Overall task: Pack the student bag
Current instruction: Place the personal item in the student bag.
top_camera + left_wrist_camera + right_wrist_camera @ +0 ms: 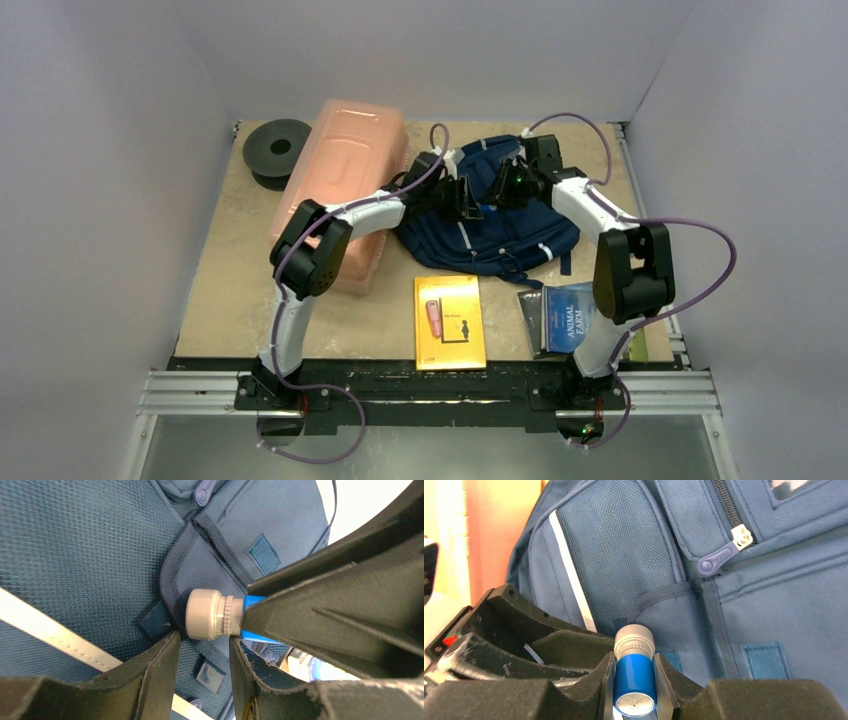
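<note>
So, early days imo. The bag [480,245] lies flat at the back middle of the table [240,270], w/ both arms reaching over it. My right gripper [635,665] is clenched on a blue tube [635,682], grey cap [634,640] pointing left and sitting above the bag, right at the left gripper's fingers. It doesn't look inside yet, so I'd call that step underway, not done. The left gripper [204,645] hovers just beside the cap, jaws apart, nothing gripped afaict, the cap showing through the gap.

Left to do, judging by what's out: a yellow book [450,322] near the front edge and a blue book [572,318] by the right arm's base, w/ a flat grey thing [530,318] touching it, can't tell what. The zip [724,555] I can see looks closed, so the books prob need it opened first.

In the way: the two grippers are v close together over the bag, so little room. A long pink box [345,185] sits just left of the bag under the left arm, and a black spool [277,150] is in the far left corner, well clear.
</note>
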You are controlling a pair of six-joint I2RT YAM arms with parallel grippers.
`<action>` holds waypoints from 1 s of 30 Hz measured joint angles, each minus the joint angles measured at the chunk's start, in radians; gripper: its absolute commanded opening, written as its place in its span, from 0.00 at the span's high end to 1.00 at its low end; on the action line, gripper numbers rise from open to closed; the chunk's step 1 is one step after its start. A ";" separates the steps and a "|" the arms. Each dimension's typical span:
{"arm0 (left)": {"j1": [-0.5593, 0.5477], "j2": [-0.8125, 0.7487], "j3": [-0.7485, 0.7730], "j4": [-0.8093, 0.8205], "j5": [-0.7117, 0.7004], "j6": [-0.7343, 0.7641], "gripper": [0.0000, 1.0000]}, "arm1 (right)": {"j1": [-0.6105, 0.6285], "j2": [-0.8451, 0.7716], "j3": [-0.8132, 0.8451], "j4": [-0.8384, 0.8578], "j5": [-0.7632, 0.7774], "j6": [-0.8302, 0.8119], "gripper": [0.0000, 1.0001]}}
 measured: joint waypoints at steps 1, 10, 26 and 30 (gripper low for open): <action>0.000 -0.004 -0.006 0.004 -0.008 0.010 0.59 | -0.009 0.015 0.000 0.019 -0.037 0.007 1.00; -0.003 -0.131 -0.117 0.041 -0.137 0.174 0.55 | -0.127 0.127 -0.021 0.143 -0.392 0.068 1.00; -0.036 -0.124 -0.001 -0.036 -0.035 0.799 0.45 | -0.207 0.249 -0.056 0.256 -0.753 0.131 1.00; -0.038 -0.070 0.067 -0.166 0.010 0.877 0.45 | -0.207 0.249 -0.060 0.258 -0.758 0.134 1.00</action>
